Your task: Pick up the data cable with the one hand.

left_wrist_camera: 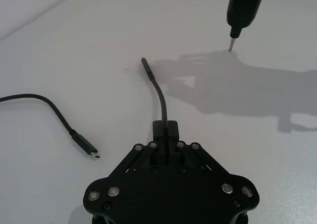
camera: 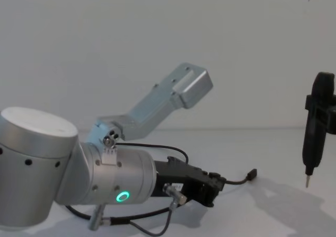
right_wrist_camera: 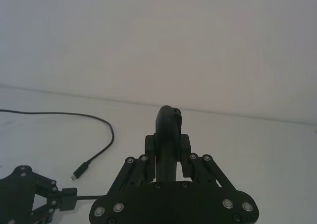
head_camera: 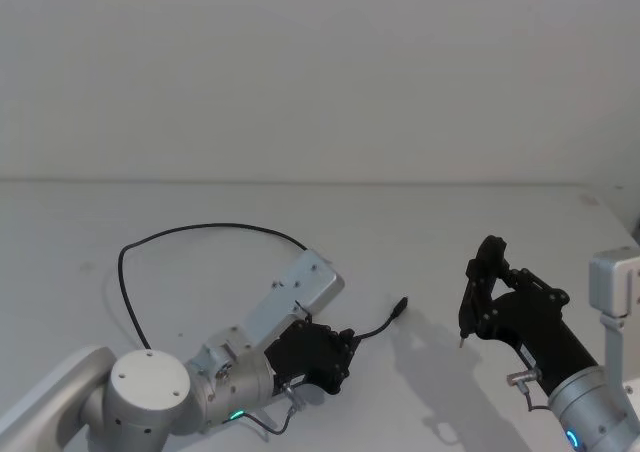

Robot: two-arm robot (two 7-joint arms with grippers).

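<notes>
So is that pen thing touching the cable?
No, the right gripper's pen hangs clear of the cable, which the left gripper pinches near its plug.

left claw (left_wrist_camera: 166, 131) pinches thin black data cable (left_wrist_camera: 160, 97).

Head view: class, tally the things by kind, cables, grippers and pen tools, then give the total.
Cable: 1
Grippers: 2, the left gripper and the right gripper
Pen tool: 1
Total: 4
</notes>
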